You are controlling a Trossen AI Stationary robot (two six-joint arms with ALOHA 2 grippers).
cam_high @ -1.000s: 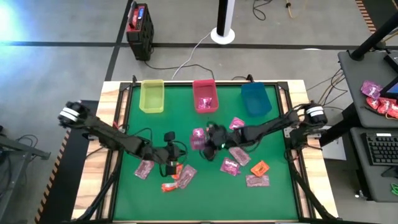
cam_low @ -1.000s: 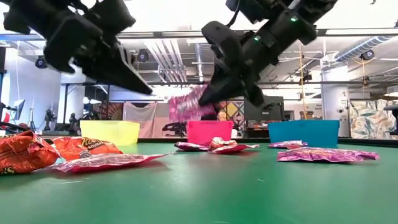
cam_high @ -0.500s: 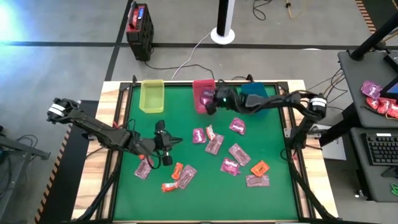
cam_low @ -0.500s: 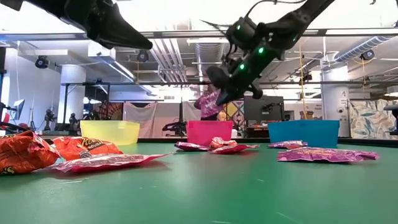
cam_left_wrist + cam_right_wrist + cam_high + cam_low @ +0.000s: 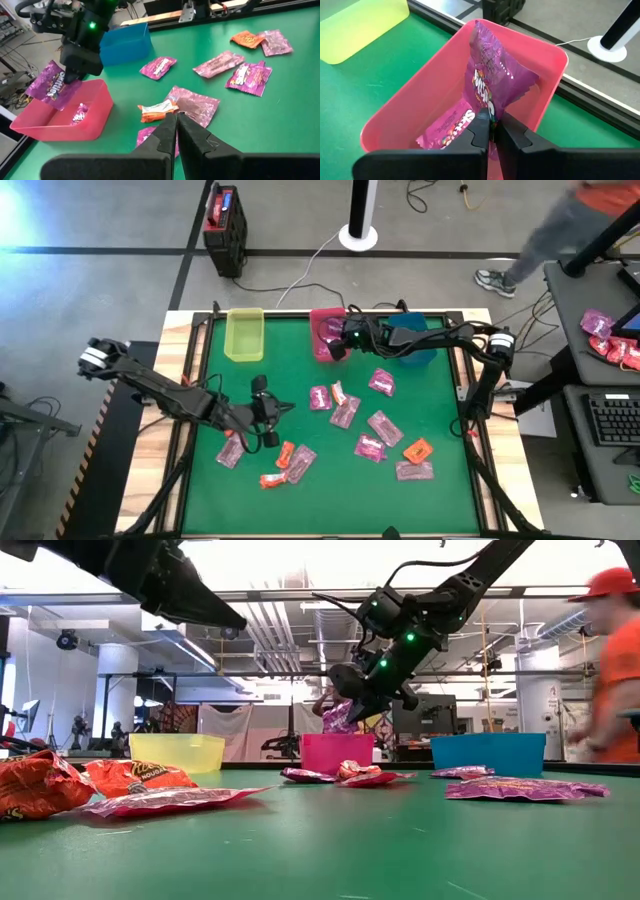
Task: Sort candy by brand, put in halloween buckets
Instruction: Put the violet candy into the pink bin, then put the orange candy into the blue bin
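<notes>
Delivery was underway: right gripper (image 5: 490,131) pinched a magenta Skittles packet (image 5: 495,87) above the pink-red bin (image 5: 547,97); release should follow. Left gripper (image 5: 176,131), pressed together, waited near loose candy.

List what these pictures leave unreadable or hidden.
- Pink bin, low view: its wall hides the contents.
- Magenta packet, right wrist view: the right gripper covers part of its lettering.
- Person, low view: blurred, cut by the edge.
- Blue bin, high view: arm overlaps it.

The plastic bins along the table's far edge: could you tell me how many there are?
3, side by side: the yellow-green bin leftmost, the pink-red bin in the middle, the blue-teal bin rightmost.
</notes>
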